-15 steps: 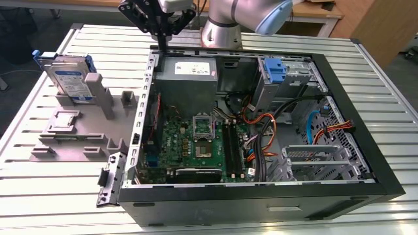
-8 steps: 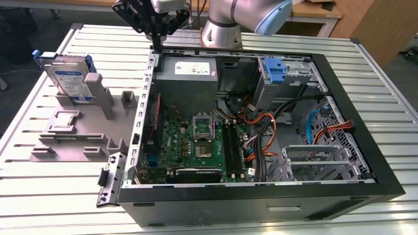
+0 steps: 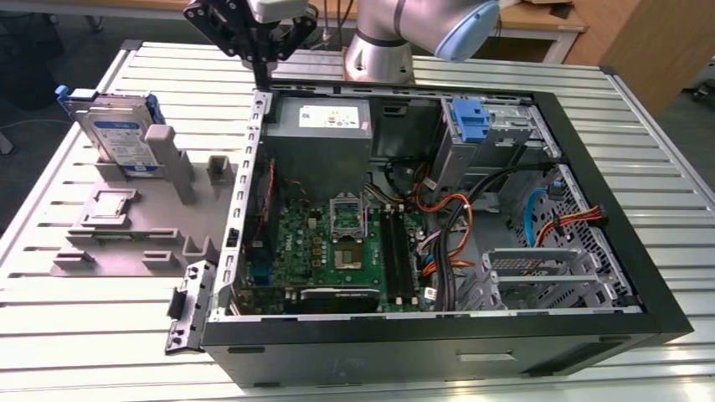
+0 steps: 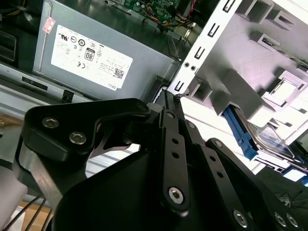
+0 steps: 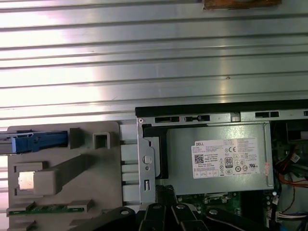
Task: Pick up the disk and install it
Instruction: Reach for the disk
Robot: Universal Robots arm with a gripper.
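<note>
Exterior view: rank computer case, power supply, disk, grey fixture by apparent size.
1. computer case
2. grey fixture
3. power supply
4. disk
The last two look close; the power supply is only slightly bigger.

This looks like a robotics lab or test workshop: a silver-grey jointed robot arm [image 3: 380, 38] stands at the far edge of a ribbed aluminium-profile table [image 3: 90, 335]. On the table lie an opened black desktop computer case [image 3: 447, 339] (green motherboard [image 3: 335, 247] and coloured cables exposed) and a grey moulded plastic parts fixture [image 3: 123, 243]. Light wooden furniture [image 3: 637, 33] stands behind.
</note>
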